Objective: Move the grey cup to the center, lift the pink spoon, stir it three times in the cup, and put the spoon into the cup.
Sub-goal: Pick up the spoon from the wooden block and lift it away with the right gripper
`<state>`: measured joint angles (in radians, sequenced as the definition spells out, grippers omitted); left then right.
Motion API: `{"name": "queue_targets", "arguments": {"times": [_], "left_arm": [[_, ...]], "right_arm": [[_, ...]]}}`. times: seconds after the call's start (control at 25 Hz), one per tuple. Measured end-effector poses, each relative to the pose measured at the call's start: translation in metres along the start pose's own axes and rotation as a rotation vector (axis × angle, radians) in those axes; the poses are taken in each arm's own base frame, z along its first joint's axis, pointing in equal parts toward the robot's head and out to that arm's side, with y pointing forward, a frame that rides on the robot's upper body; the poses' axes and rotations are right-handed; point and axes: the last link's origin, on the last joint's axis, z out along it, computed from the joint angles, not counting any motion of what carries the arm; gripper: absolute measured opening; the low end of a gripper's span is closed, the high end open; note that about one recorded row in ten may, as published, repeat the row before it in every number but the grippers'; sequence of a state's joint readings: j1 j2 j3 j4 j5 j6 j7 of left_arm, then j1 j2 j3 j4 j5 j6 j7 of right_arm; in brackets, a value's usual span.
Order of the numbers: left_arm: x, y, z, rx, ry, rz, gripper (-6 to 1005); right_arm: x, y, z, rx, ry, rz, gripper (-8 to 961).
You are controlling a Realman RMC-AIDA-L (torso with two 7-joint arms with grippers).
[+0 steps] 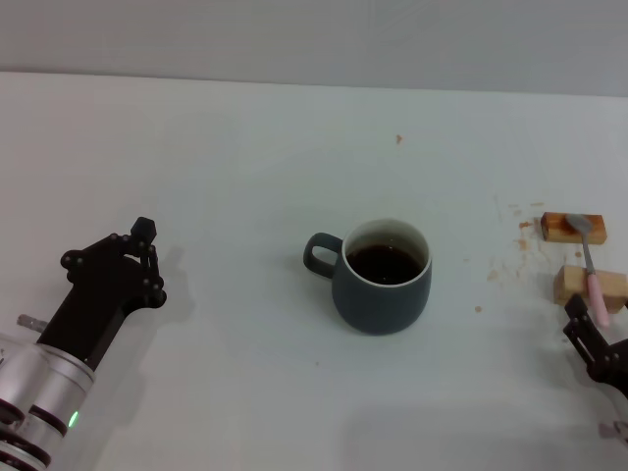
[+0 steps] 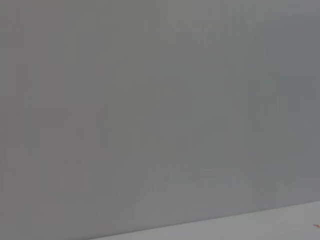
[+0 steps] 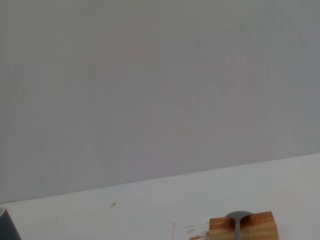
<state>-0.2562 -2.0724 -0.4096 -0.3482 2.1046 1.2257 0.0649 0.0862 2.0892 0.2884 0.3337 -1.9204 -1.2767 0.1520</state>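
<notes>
White table (image 1: 245,157), plain grey wall behind, scattered brown stains toward the robot's right. Right end effector (image 1: 589,329): low at the table's right edge, just short of the spoon's handle end, fingers parted, holding nothing. Left end effector (image 1: 132,257): resting on the left, well apart from the cup, nothing in its grasp; it is fully shut. Pink spoon (image 1: 592,265): lying across two tan wooden blocks (image 1: 574,228), metal bowl on the farther block, pale pink handle over the nearer one, pointing toward the right end effector. Grey cup (image 1: 383,277): upright near the middle of the table, loop handle toward the robot's left, holding dark brown liquid well below the pale rim. Step in hand, as judged: cup appears placed; spoon pickup pending. Next move calls for closing on the slim handle's end, then lifting clear without dragging the blocks.
</notes>
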Motion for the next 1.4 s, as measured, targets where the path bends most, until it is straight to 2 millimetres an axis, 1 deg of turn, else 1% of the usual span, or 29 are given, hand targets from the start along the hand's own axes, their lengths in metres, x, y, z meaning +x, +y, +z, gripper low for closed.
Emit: {"name": "queue_targets", "arguments": {"times": [0.12,0.32,0.56,0.76,1.4], "left_arm": [[0.0001,0.0000,0.0000,0.000,0.000,0.000,-2],[0.0003,-0.0001,-0.0003,0.001,0.003,0.001,-2],[0.0003,-0.0001,-0.0003,0.001,0.003,0.001,-2],[0.0001,0.0000,0.0000,0.000,0.001,0.002,-2],[-0.0011,-0.0018,-0.0015,0.003,-0.005,0.007,-2]], "right_arm": [[0.0002,0.0004,-0.0007,-0.001,0.000,0.001,752],[0.0009,0.0028,-0.0009,-0.025,0.007,-0.001,663],[0.0015,0.0030,-0.0001,-0.028,0.013,0.000,416],[0.0013,0.0027,0.0001,-0.026,0.013,0.001,373],[0.0020,0.0013,-0.0015,-0.011,0.012,0.002,322]]}}
